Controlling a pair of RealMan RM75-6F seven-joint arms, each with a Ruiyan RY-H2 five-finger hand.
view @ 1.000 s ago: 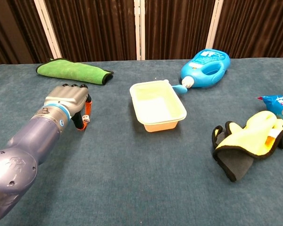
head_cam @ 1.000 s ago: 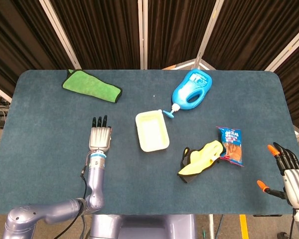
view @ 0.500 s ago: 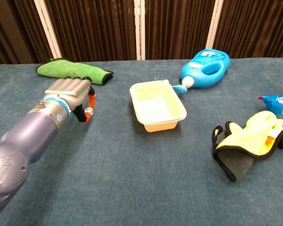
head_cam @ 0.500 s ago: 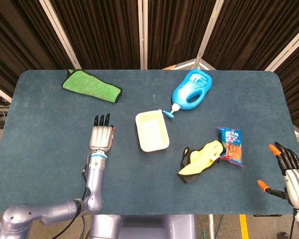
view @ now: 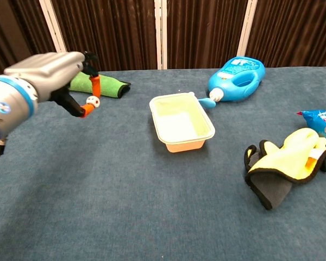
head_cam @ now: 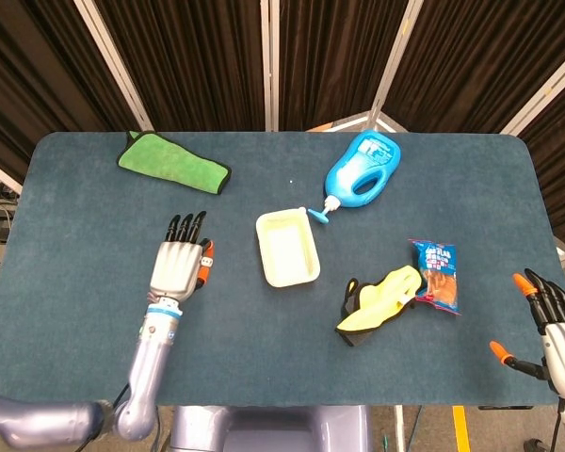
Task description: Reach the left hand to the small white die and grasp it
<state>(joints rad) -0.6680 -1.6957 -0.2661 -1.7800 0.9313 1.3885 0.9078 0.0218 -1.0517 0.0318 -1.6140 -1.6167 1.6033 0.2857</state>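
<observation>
The small white die with red dots is pinched between the orange-tipped thumb and a finger of my left hand, well above the table in the chest view. In the head view the left hand hovers left of the cream tray, palm down, and the die shows at its right side, between the orange fingertips. My right hand sits at the table's near right corner with its fingers spread and nothing in it.
A cream tray lies mid-table. A blue bottle lies behind it, a green cloth at the back left. A yellow and black glove and a snack packet lie to the right.
My left hand has risen from the table with the die pinched in it. The right hand has barely shifted.
</observation>
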